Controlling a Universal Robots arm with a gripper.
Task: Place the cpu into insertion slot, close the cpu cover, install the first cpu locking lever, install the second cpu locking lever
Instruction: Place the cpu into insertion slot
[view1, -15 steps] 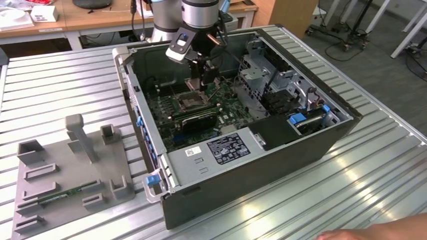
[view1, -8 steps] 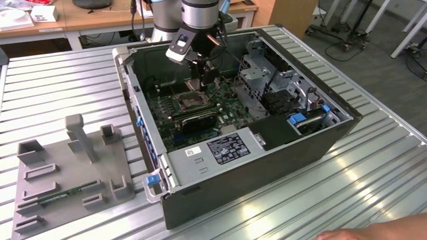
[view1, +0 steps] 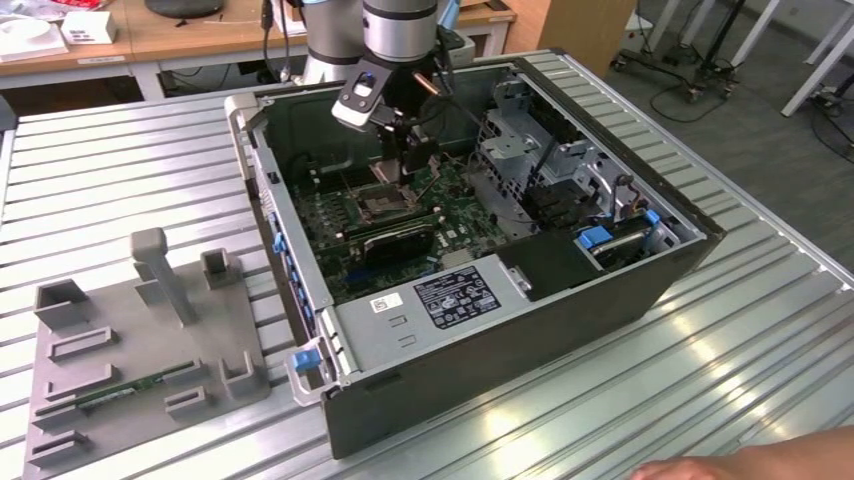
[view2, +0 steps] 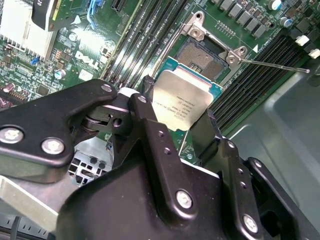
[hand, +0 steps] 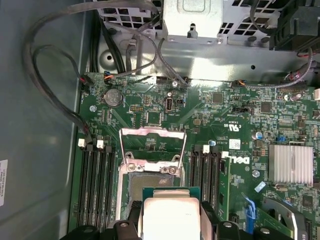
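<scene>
The gripper (view2: 177, 107) hangs inside the case with its fingers (view2: 150, 130) clamped on opposite edges of the cpu (view2: 185, 95), held flat above the open slot (view2: 200, 56), the cover (hand: 152, 131) standing raised.

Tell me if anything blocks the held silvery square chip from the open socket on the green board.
Nothing visible does. The black gripper holds the silvery square cpu near the dark-rimmed square insertion slot, whose thin metal cpu cover stands open.
</scene>
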